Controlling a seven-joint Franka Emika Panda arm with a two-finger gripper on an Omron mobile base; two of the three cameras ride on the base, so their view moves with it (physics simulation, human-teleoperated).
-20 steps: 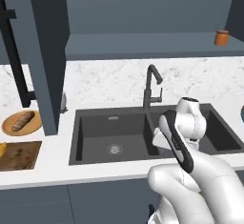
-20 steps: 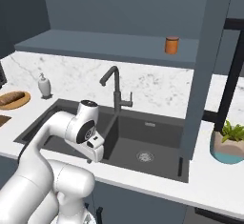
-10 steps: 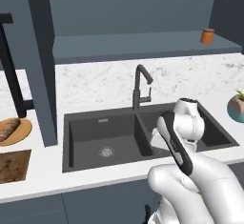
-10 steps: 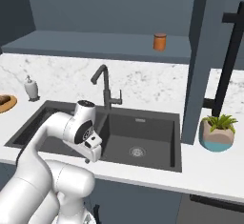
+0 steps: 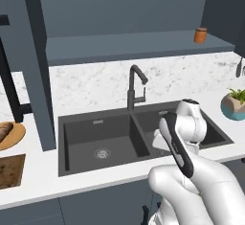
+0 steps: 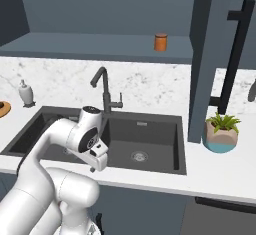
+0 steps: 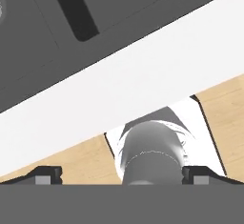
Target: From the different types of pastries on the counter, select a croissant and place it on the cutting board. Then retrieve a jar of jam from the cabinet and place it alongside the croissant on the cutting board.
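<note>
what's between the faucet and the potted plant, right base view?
The sink's right basin and a dark vertical cabinet panel stand between the faucet and the potted plant, seen in the right base view.

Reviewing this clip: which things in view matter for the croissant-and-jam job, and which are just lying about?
Belong to the job:
- cutting board, at the counter's left edge
- orange jar on the shelf, possibly the jam
- pincer, fingertips apart, nothing between them

Just lying about:
- sink and faucet
- potted plant
- soap dispenser
- bread on a round plate
</note>
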